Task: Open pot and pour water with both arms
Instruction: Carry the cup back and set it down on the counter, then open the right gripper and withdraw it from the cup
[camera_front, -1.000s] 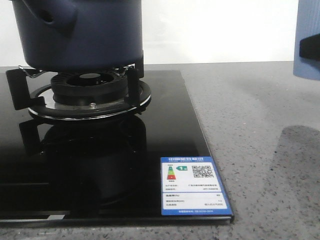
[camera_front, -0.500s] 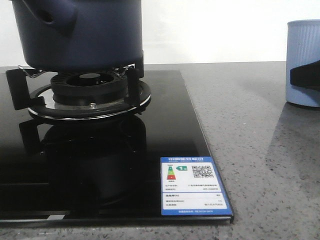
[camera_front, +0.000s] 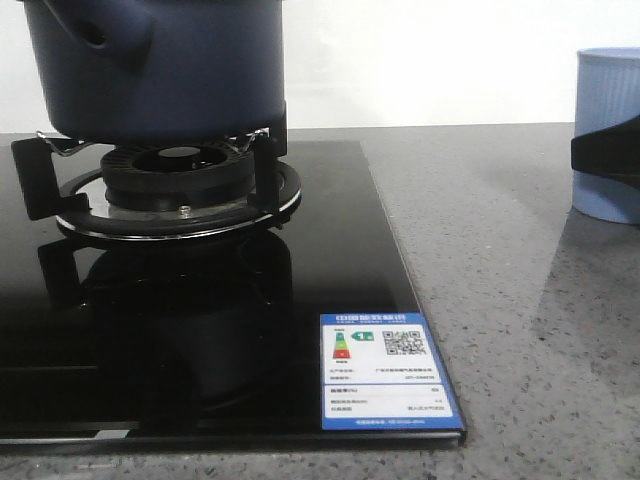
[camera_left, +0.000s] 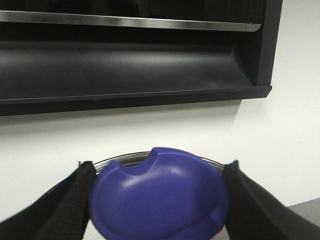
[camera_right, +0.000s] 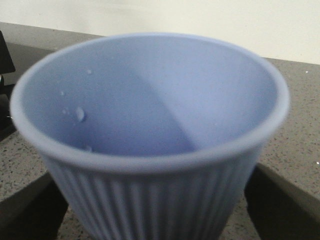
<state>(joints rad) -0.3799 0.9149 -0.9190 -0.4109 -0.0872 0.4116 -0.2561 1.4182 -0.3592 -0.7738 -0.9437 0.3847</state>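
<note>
We judge the opening done: our left gripper clamps the purple lid knob, lifted before a dark wall shelf. The navy pot sits on the burner at ten o'clock. Our right gripper grips the ribbed blue cup at three o'clock, showing only droplets; whether pouring remains, we cannot tell.

pot: matte navy | hob: glossy black glass | counter: speckled stone
</note>
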